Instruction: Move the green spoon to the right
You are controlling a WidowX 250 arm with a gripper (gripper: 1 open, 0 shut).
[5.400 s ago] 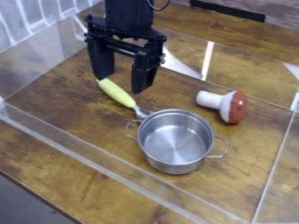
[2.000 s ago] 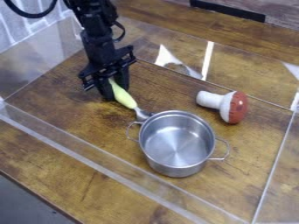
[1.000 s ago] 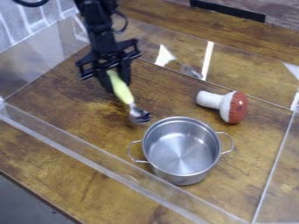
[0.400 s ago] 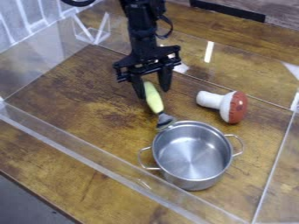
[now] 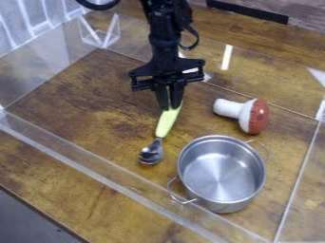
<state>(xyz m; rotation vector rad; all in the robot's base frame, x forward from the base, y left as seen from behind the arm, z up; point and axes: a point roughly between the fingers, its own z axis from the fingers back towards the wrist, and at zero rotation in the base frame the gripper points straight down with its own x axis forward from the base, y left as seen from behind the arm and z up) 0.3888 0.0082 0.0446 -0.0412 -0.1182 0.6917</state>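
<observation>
Lying beneath steel pot [image 5: 219, 175], brown wooden tabletop [image 5: 76, 157], gripper [image 5: 166, 98] at green spoon [image 5: 166, 123], grip unclear

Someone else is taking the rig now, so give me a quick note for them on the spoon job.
Fingers: closed around the handle end of the green spoon.
Spoon: bowl end toward the viewer, left of the steel pot in the picture; the red-capped mushroom lies to the right.
Done: spoon gripped.
Left: likely settle it at the right, then let go.
</observation>
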